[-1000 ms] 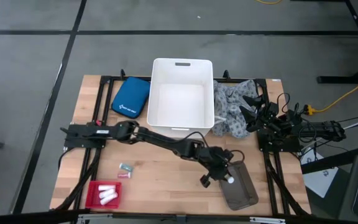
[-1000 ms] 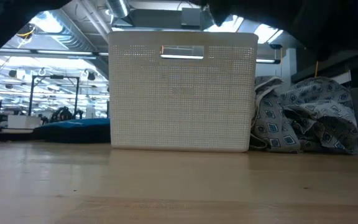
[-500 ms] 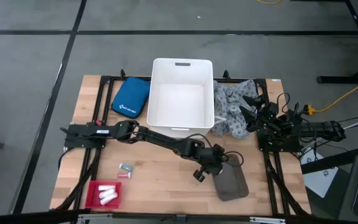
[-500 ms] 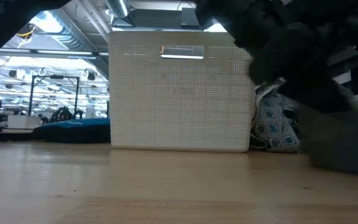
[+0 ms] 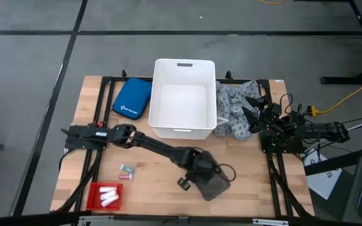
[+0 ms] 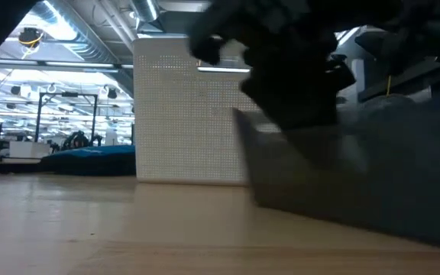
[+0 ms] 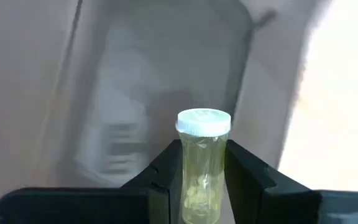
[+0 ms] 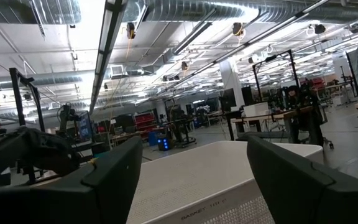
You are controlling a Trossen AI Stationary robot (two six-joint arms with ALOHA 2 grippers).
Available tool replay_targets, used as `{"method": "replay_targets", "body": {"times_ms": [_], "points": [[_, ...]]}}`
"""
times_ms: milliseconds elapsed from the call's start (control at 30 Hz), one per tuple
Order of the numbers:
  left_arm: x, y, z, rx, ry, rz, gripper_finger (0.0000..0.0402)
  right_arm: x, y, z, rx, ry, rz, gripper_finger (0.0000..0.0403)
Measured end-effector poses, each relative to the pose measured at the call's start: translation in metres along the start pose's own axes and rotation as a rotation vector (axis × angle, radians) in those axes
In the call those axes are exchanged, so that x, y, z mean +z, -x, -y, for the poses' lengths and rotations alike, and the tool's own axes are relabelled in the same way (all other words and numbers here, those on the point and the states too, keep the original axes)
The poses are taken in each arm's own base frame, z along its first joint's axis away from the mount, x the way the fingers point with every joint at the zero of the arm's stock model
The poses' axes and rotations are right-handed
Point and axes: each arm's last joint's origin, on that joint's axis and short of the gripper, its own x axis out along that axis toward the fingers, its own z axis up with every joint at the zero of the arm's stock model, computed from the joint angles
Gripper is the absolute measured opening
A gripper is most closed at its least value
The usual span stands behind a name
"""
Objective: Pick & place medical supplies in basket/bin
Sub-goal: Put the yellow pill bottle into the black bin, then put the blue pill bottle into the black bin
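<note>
While the left gripper (image 7: 204, 186) hangs low over the tabletop (image 5: 87, 113) near the bottom centre of the high view, its jaws pinch a small clear vial with a white cap (image 7: 202, 163), gripped around the body with the cap standing free above the fingers. Right under it lies an open dark grey tray (image 5: 211, 183), which fills the right half of the low view and seems to sit against or partly under the wrist, though the motion blur there makes contact hard to judge. The main risk, as I read it, is that the vial is smooth and round and held only at mid-body, so a quick swing toward the white bin (image 5: 183, 98) at upper centre could let it pivot or slip out onto the wood. A second risk is the grey tray snagging on the arm and being dragged along. The bin's walls are tall, so a low approach path could clip its near rim and jolt the vial loose. The remaining supplies are well apart from this action: white rolls (image 5: 109, 194) in a red tray (image 5: 95, 196) at lower left, small pastel packets (image 5: 127, 171) just above them, and the patterned cloth (image 5: 234, 113) against the bin's right side. The right gripper (image 5: 254, 115) waits at the right edge beside the cloth, its jaws spread and empty.
</note>
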Motion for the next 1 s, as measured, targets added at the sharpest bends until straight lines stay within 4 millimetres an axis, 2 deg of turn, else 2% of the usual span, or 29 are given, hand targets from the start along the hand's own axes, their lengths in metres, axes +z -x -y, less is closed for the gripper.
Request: {"method": "replay_targets", "body": {"times_ms": [133,300,433,633,767,1000], "points": [[-0.007,0.002,0.015,-0.064,0.033,-0.111,0.0088,0.0,0.0,0.0,0.0,-0.002,0.0,0.0292],[-0.008,0.01,0.021,-0.076,0.059,-0.148,0.0088,0.0,0.0,0.0,0.0,-0.003,0.0,0.0292],[-0.008,0.017,0.022,-0.073,0.074,-0.147,0.0088,0.0,0.0,0.0,0.0,-0.003,-0.001,0.0292],[-0.002,0.015,0.02,-0.05,0.047,-0.079,0.0091,0.0,0.0,0.0,0.001,-0.003,-0.002,0.0292],[0.002,0.014,0.018,-0.029,0.04,-0.04,0.011,0.0,0.0,0.0,0.001,-0.003,-0.002,0.0292],[0.002,0.016,0.014,0.099,0.033,-0.071,0.0156,0.0,0.0,0.0,0.002,-0.003,-0.002,0.0292]]}}
